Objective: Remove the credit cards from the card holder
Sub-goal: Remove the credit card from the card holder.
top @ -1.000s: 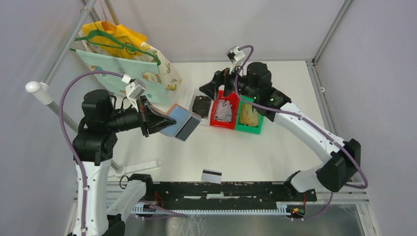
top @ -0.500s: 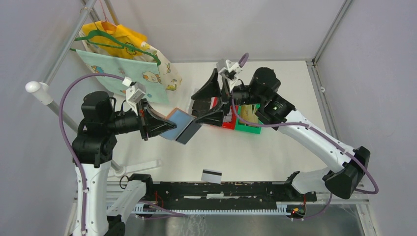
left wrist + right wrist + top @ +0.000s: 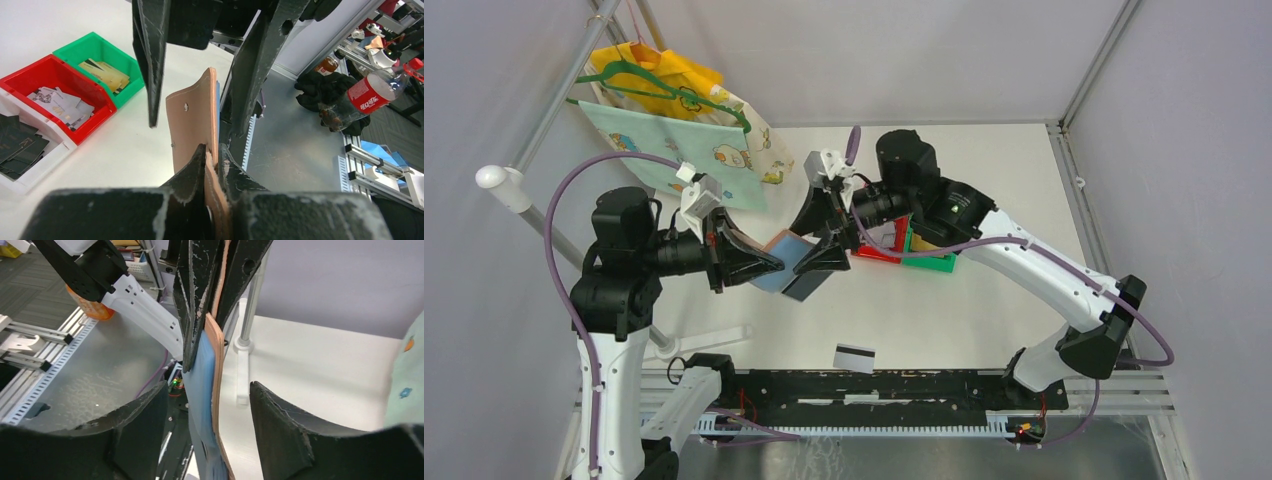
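My left gripper (image 3: 774, 265) is shut on the card holder (image 3: 786, 262) and holds it in the air, open, with its light blue inside up. In the left wrist view the reddish-brown leather (image 3: 196, 112) stands edge-on, clamped at my left gripper (image 3: 212, 148). My right gripper (image 3: 804, 250) is open, one finger on each side of the holder's free end. In the right wrist view the holder's edge (image 3: 216, 365) sits between the open jaws of my right gripper (image 3: 207, 386), touching neither. A white credit card (image 3: 853, 357) with a black stripe lies on the table near the front edge.
A red bin (image 3: 879, 247) and a green bin (image 3: 932, 258) of cards stand behind my right gripper; a white bin (image 3: 22, 165) adjoins the red one (image 3: 55, 82). Cloth bags on a hanger (image 3: 674, 120) hang at the back left. A white post (image 3: 714, 338) lies by the left base.
My right arm has swung left from over the bins to the card holder, and its open jaws now straddle the holder's free end. My left gripper has kept its hold, shifting slightly toward the front.
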Robot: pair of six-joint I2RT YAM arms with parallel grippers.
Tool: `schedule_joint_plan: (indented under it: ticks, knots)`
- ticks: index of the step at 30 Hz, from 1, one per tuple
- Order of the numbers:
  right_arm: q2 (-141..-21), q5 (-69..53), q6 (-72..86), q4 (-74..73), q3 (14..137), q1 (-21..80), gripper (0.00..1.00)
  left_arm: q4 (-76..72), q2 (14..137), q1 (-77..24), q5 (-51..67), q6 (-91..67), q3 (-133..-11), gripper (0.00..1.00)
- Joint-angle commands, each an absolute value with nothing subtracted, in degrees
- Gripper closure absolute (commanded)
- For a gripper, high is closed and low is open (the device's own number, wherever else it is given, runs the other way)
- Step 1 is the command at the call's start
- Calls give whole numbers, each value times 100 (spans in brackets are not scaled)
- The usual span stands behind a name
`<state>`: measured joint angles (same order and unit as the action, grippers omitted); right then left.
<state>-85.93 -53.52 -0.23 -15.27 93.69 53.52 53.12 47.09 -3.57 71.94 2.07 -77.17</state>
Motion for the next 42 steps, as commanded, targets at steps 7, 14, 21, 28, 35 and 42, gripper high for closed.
schedule_joint_plan:
  ticks: [7,14,21,28,35,42]
  knots:
    - [-8733,-5152,-695,-2329,9898,5616,97,5525,4669,-327,7242,938,-7842,88]
    - [-8388,-4774,561,-846,9305,5514,100,5580,4595,-332,7272,1043,-7751,25]
    - [-7542,-4625,3239,3055,7403,5343,100,5577,4474,-328,7515,1092,-7593,19]
    - [-7505,-3716,5151,5789,6287,5401,100,4736,4278,-327,7718,89,-7248,21]
    - [-7642,-2660,5223,6434,5961,5671,100,3771,4068,-331,7540,-1056,-6906,30]
    - [-7794,-1556,5164,7110,5597,6032,100,3397,4005,-327,7576,-1395,-6668,49]
